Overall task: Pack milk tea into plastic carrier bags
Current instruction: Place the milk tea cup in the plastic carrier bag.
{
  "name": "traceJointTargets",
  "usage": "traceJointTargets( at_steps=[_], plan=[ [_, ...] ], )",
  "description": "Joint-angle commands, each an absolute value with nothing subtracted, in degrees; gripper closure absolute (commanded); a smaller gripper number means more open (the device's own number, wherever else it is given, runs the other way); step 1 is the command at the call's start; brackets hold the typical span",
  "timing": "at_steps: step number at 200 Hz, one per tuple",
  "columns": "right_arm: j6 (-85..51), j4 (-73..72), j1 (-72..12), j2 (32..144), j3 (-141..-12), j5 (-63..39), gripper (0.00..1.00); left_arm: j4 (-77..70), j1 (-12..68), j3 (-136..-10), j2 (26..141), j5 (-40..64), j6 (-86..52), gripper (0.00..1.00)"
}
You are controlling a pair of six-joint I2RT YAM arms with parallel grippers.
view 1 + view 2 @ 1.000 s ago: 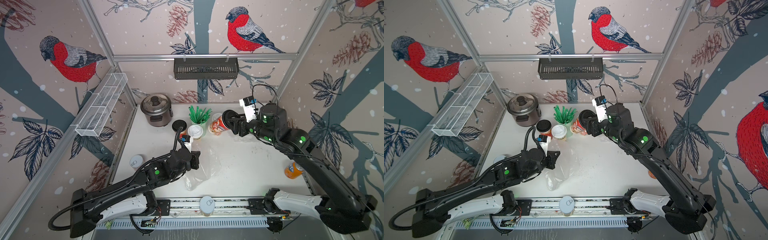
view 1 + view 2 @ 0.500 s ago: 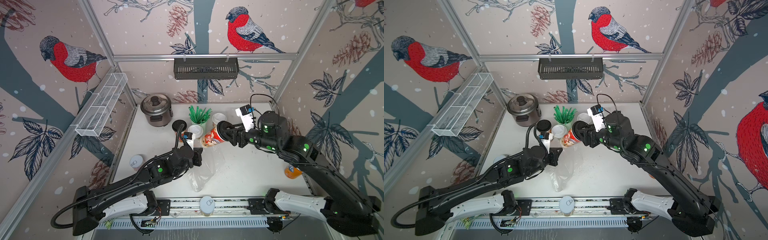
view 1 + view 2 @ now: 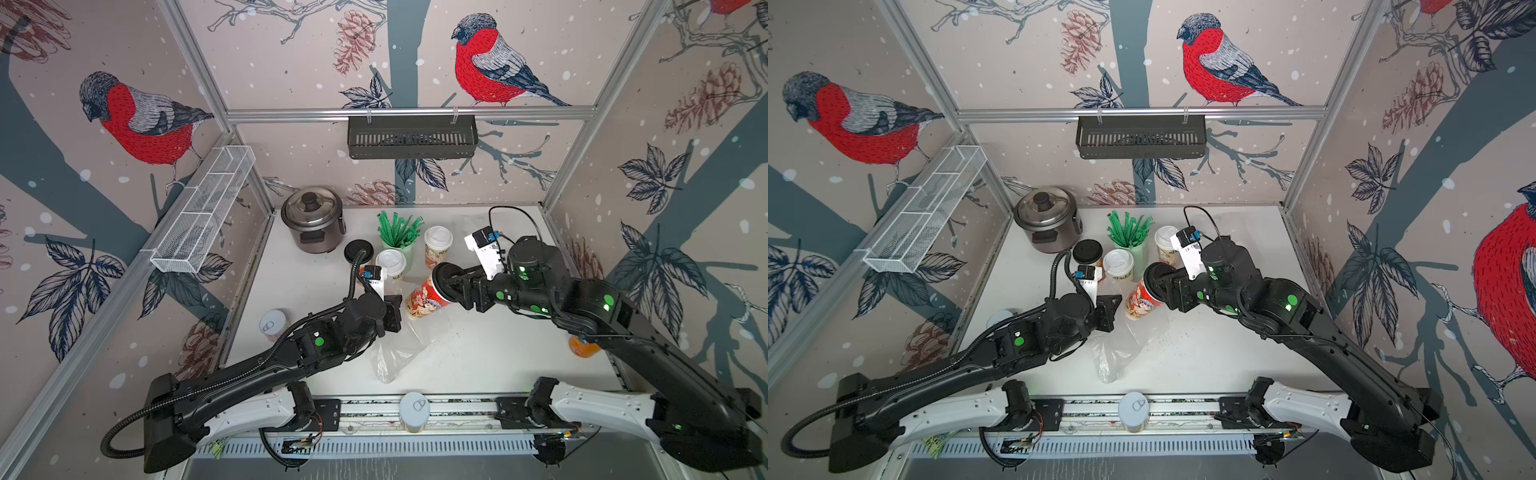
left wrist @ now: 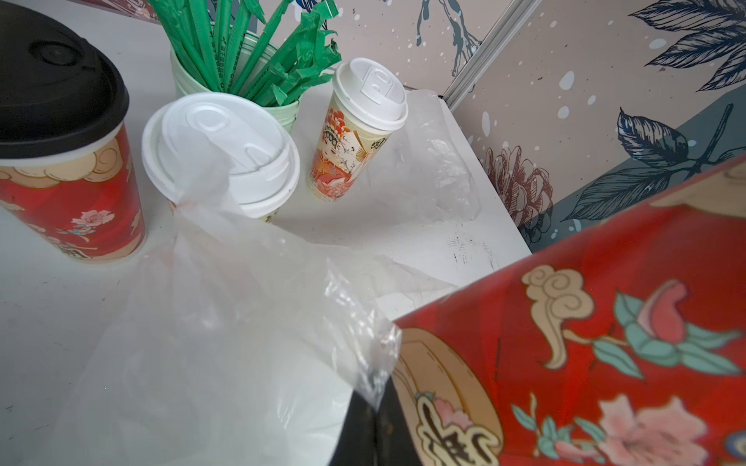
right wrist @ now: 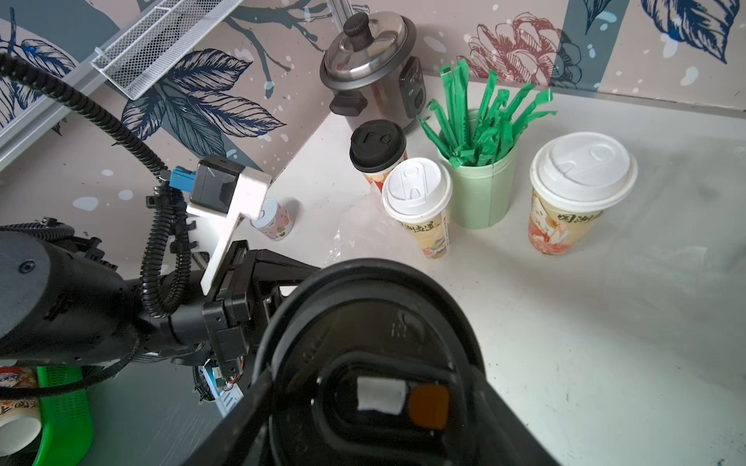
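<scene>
**Red cup held tilted at bag edge**

In both top views the red cup (image 3: pixel 426 299), black-lidded, is seen gripped at its lid end by the R gripper (image 3: pixel 451 284). It is held tilted, base toward the L gripper (image 3: pixel 392 318). The L gripper is clenched on an edge of the bag (image 3: pixel 397 347). The bag is clear & crinkled, and the rest of it trails over the table (image 3: pixel 498 357) toward the front rail.

At the back, three more cups are stood upright by the cup of green straws (image 3: pixel 400 230): a black-lid cup (image 3: pixel 357 250), a white-lid cup (image 3: pixel 390 262) & a far white-lid cup (image 3: pixel 438 241).

Only the L wrist view gives the pinch close up. There the film is bunched against a dark finger and touches the red cup's base rim. A second bag (image 4: pixel 428 161), lying flat beside the far white-lid cup, is plain there but only faint from above.

Only the R wrist view shows the held cup's lid face-on, w/ dark fingers (image 5: pixel 512 435) flanking it. It also shows a can (image 5: pixel 274 220) by the side wall and a green basket (image 5: pixel 60 403), cut off by the frame, contents unclear.

Only from above are a second can (image 3: pixel 414 409) on the front rail & an orange bottle (image 3: pixel 581 345), half hidden by the R arm, seen.

Whether the red cup's base is inside the bag mouth cannot be told. The black-lid cup is partly covered by the L arm's cable from above.
</scene>
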State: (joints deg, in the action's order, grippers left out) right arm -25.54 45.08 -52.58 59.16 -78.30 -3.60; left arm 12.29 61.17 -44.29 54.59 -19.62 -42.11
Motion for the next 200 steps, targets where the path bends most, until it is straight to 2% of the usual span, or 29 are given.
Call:
traceJointTargets(
  at_steps=[1, 93, 200],
  plan=[
    [-27.3, 44.8, -52.7, 58.4, -76.6, -5.9, 0.33, 9.5, 61.1, -44.0, 54.2, -20.2, -43.8, 1.00],
    [-34.0, 31.7, -52.4, 53.0, -64.3, -12.3, 0.32, 3.0, 61.2, -37.6, 49.8, -18.7, -46.1, 1.00],
    [-38.4, 23.6, -51.6, 54.3, -56.1, -19.0, 0.32, -2.3, 63.3, -32.5, 44.7, -22.8, -47.8, 1.00]
  ],
)
